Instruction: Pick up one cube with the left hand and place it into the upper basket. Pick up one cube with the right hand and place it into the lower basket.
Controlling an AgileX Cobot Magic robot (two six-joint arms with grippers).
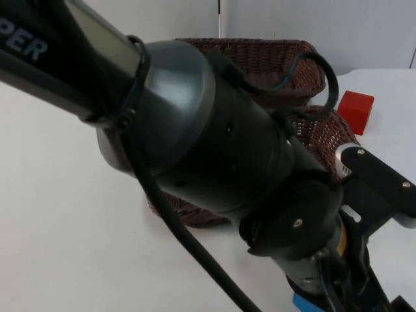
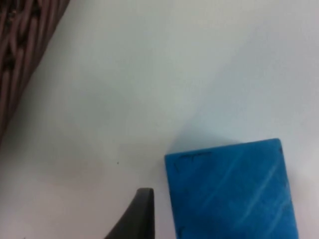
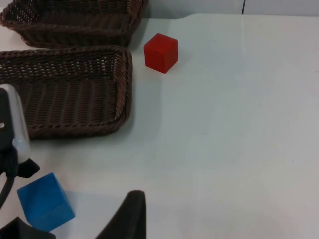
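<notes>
A blue cube [image 1: 304, 303] lies on the white table just in front of the lower basket [image 1: 325, 133]. My left arm reaches across the top view, and my left gripper [image 1: 328, 279] hangs right over that cube. Seen from the left wrist, the blue cube [image 2: 232, 191] is very close, with a basket wall [image 2: 22, 50] off to one side. A red cube [image 1: 355, 110] stands on the table beside the lower basket, free of both grippers. The upper basket [image 1: 273, 55] sits behind the lower one. My right gripper [image 3: 128, 219] waits high over bare table, well short of the red cube [image 3: 160, 52].
Both brown wicker baskets [image 3: 75, 92] touch along their long sides, and what shows of their insides is empty. The left arm's bulk covers much of both baskets from above. Open white table [image 3: 234, 124] stretches between the right gripper and the red cube.
</notes>
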